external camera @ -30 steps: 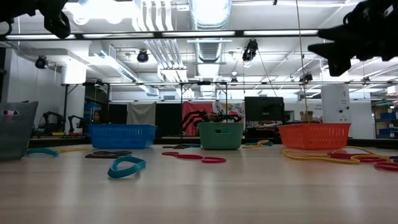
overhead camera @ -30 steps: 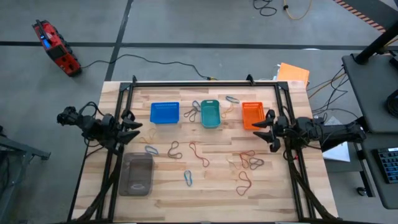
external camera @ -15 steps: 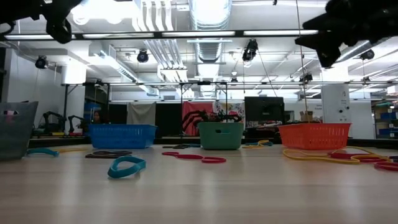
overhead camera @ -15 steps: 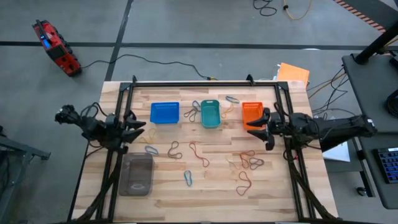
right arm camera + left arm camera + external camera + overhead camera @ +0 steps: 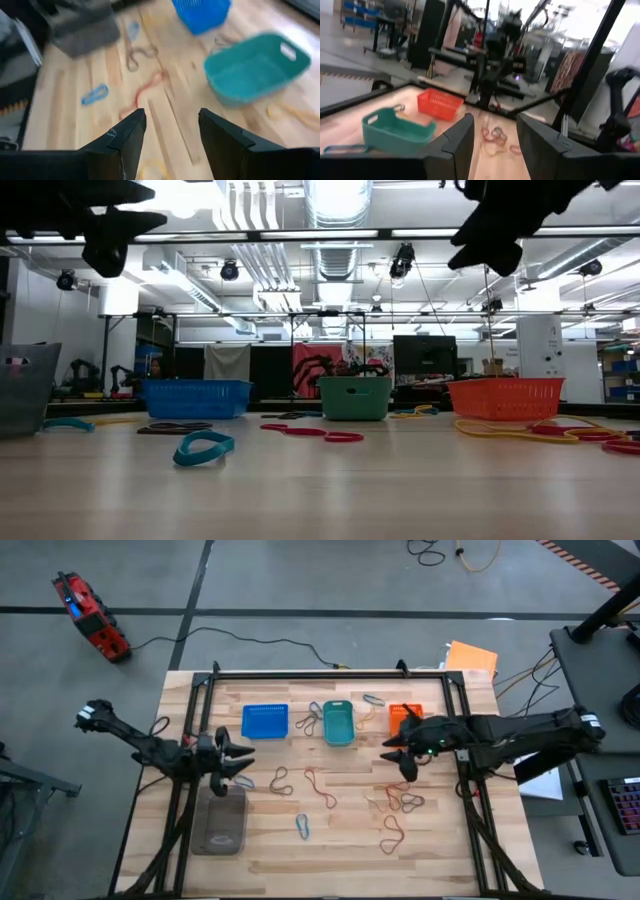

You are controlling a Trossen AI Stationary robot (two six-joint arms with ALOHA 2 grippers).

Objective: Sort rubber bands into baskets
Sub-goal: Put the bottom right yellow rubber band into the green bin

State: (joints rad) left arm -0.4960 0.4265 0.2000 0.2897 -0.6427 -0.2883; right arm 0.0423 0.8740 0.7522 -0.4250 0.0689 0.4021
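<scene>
Looking down on your surface (image 5: 350,850), you had three baskets in a row along its far side: the blue basket (image 5: 265,721) toward the left, the teal basket (image 5: 338,723) in the middle and the orange basket (image 5: 404,718) toward the right, partly covered by the right arm. Your left gripper (image 5: 240,758) hung above the surface, in front of the blue basket and just beyond the clear grey container (image 5: 220,821), with its jaws spread and nothing between them. Your right gripper (image 5: 398,755) hung in front of the orange basket, above the wood just beyond the red tangle, jaws likewise spread and empty (the right wrist view showed bare wood between its two dark fingers (image 5: 122,137)).

The rubber bands (image 5: 400,802) lay scattered loose on the wood. You had a tangle of red and tan ones in front of the right gripper, a red band (image 5: 318,786) near the middle, a blue band (image 5: 303,827) nearer the front edge, and a grey one (image 5: 280,780) beside the left gripper. A few more lay between the blue and teal baskets and between the teal and orange ones. Whether any basket held a band you could not tell from above.
</scene>
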